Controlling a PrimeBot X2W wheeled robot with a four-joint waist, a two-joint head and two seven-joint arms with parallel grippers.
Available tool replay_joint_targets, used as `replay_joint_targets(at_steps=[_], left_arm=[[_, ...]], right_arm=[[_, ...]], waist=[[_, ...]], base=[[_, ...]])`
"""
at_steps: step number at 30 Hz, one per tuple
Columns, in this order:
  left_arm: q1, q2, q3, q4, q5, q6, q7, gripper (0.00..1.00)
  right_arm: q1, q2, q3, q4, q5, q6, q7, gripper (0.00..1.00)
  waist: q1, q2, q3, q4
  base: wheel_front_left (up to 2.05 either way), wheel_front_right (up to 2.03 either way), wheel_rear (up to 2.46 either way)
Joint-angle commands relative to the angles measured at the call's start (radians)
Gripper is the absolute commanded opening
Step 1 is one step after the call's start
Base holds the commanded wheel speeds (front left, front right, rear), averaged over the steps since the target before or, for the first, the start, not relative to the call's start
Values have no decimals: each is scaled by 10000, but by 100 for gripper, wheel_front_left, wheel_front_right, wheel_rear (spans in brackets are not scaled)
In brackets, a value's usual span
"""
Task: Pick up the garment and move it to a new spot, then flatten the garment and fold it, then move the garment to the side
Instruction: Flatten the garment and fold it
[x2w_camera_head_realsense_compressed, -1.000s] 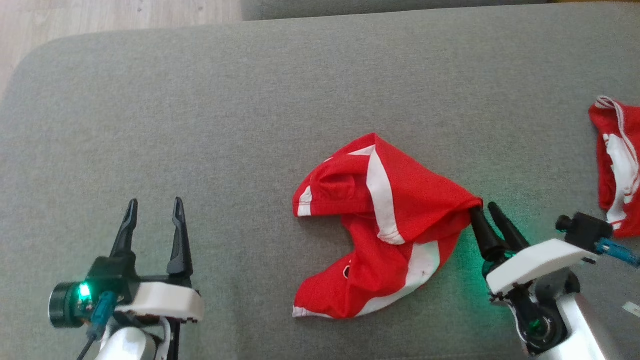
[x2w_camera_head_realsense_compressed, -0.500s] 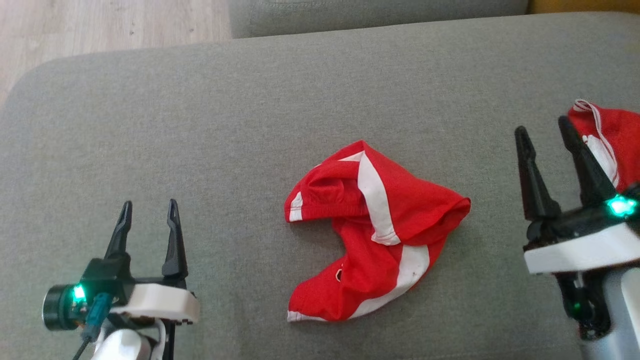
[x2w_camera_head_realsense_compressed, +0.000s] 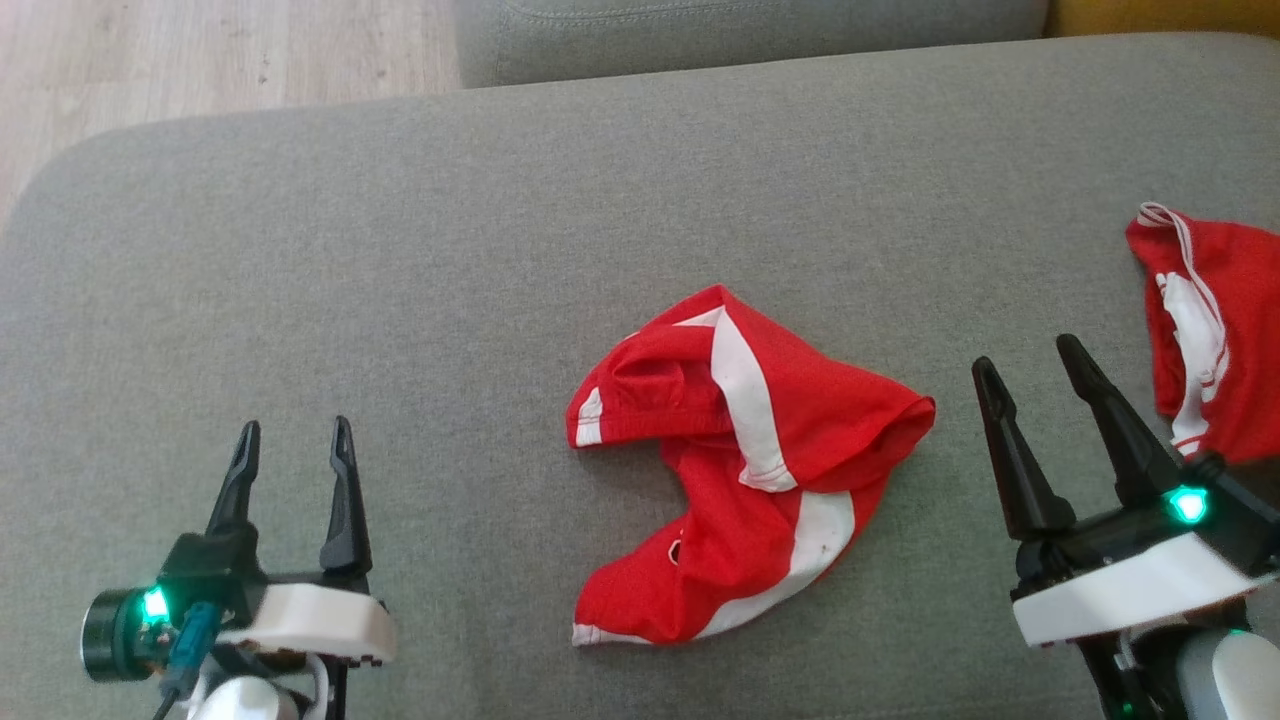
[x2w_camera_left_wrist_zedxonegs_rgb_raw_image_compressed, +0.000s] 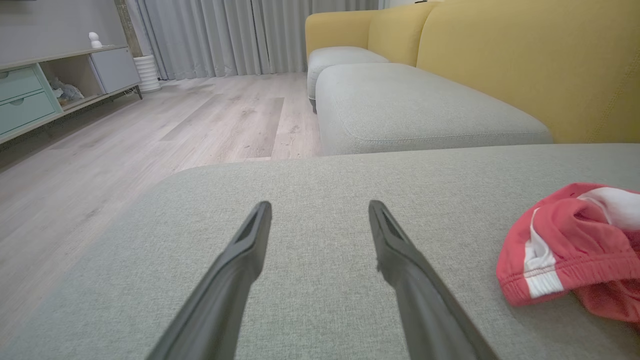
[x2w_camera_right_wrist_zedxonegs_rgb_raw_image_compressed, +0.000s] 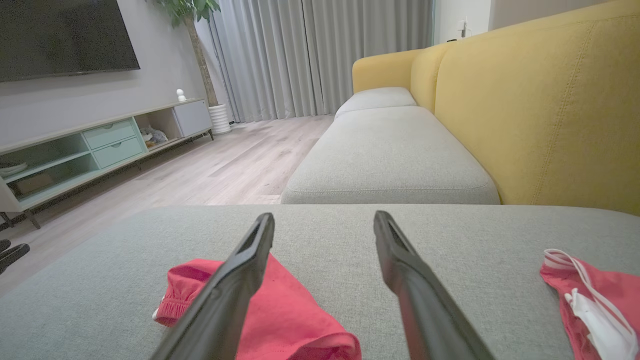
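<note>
The garment (x2w_camera_head_realsense_compressed: 745, 470) is a red pair of shorts with white stripes, lying crumpled in the middle of the grey cushion (x2w_camera_head_realsense_compressed: 500, 250). My right gripper (x2w_camera_head_realsense_compressed: 1027, 355) hovers to its right, open and empty, a short gap from the cloth's right corner. In the right wrist view the garment (x2w_camera_right_wrist_zedxonegs_rgb_raw_image_compressed: 295, 315) lies behind the left finger of that gripper (x2w_camera_right_wrist_zedxonegs_rgb_raw_image_compressed: 324, 216). My left gripper (x2w_camera_head_realsense_compressed: 295, 428) stands open and empty at the lower left, well clear of the garment. The left wrist view has this gripper (x2w_camera_left_wrist_zedxonegs_rgb_raw_image_compressed: 320, 205) over bare cushion, with the garment (x2w_camera_left_wrist_zedxonegs_rgb_raw_image_compressed: 570, 250) at the right edge.
A second red and white garment (x2w_camera_head_realsense_compressed: 1210, 340) lies at the cushion's right edge, just right of my right gripper, also seen as a second garment (x2w_camera_right_wrist_zedxonegs_rgb_raw_image_compressed: 595, 300). Wooden floor (x2w_camera_head_realsense_compressed: 200, 50) lies beyond the cushion's far left corner. A yellow backrest (x2w_camera_right_wrist_zedxonegs_rgb_raw_image_compressed: 540, 115) rises on the right.
My right gripper has left the garment's right corner, swung up and to the right, then settled lower, open. The garment lies still. The head view has shifted slightly.
</note>
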Motion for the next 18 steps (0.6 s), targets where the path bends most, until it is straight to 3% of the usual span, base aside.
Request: replay_joint_targets(at_steps=[1,9,14,18], left_arm=[[-344,287,376,-354,-37,68,8,100],[-476,272,332,-286,-43,61,-53,100],[-590,199,274,-263,-43,75,-89,100],[-741,120,211,-204,-35,61,-144,100]], right_arm=[[-215,-99,149,-410,68,-7,82,100],[-213,-101,275,-97,423,-7,642,100],[-31,-35,1113,947,1164,-7,1837,100],[-462,104,1760,1818,1657,-7,2003,100]], waist=[[1,0,36,4],[1,0,173,80],[1,0,319,191],[1,0,502,265]], base=[[0,0,0],[0,0,0],[0,0,0],[0,0,0]])
